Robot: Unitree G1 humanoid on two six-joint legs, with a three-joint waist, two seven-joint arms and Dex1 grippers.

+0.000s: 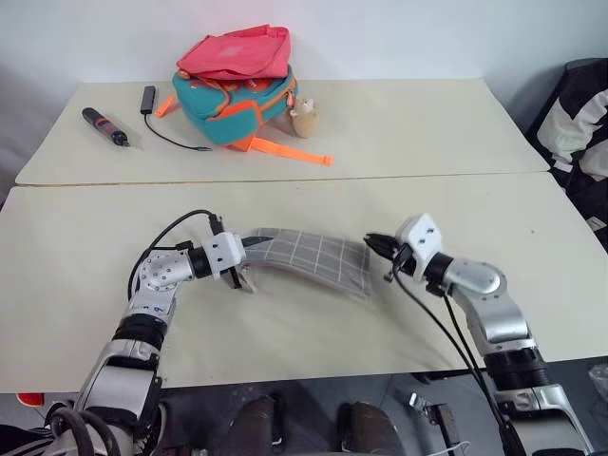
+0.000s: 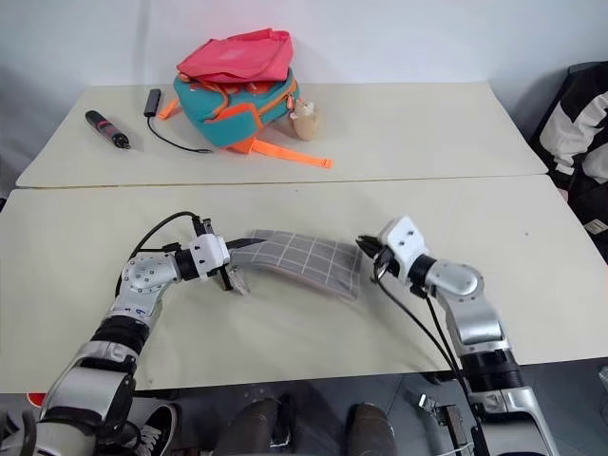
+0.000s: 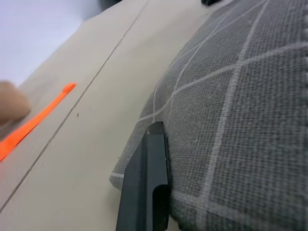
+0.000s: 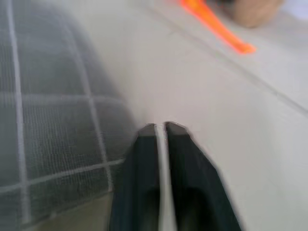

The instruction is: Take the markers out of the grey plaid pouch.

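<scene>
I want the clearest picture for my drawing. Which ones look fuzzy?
The right wrist view is smeary: the right hand and the grey plaid pouch look soft. The left wrist view shows the pouch weave crisply. Both eye views are sharp, with even light.

Near bench (image 1: 313,332) bare all round the pouch (image 1: 313,258) — open passage in front and behind. Pouch itself spans the gap between left gripper (image 1: 249,244) and right gripper (image 1: 372,241), blocking a straight pass between them. Far bench: backpack (image 1: 237,95) in the middle, its orange strap (image 1: 290,150) trailing toward the seam; dark tool (image 1: 104,126) and cable (image 1: 166,128) at far left — far right side free.
</scene>
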